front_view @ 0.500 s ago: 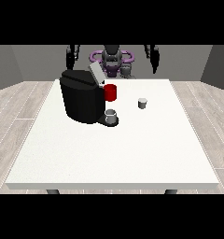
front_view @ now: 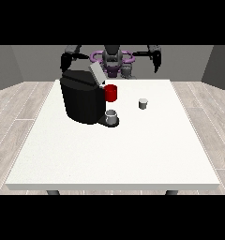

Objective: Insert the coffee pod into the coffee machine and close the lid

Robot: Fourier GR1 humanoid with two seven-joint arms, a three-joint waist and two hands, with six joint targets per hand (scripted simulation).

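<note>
The hand at the view's right (front_view: 156, 61) hangs raised at the far edge of the table (front_view: 109, 154), well apart from everything on it, and whether its fingers are straight or curled cannot be told; the hand at the view's left (front_view: 65, 61) is likewise up beside the robot's shoulder, its fingers equally unreadable. Nearest on the white top stands a small grey cup (front_view: 112, 117) on the black drip tray of the coffee machine (front_view: 81, 99). A little farther back and to the right, on bare table, sits the coffee pod (front_view: 143, 103), a small grey cylinder, upright and apart from the machine. Behind the cup a red part (front_view: 111, 93) shows on the machine's front, and above it the lid (front_view: 96, 73) stands tilted open, a pale flap rising from the top. Compared with half a second ago, nothing on the table has shifted: pod, cup and lid lie as they did, but both arms have moved, still raised. So the task has, by my reading, hardly begun; the pod waits untouched, and a hand must first come down over it.
</note>
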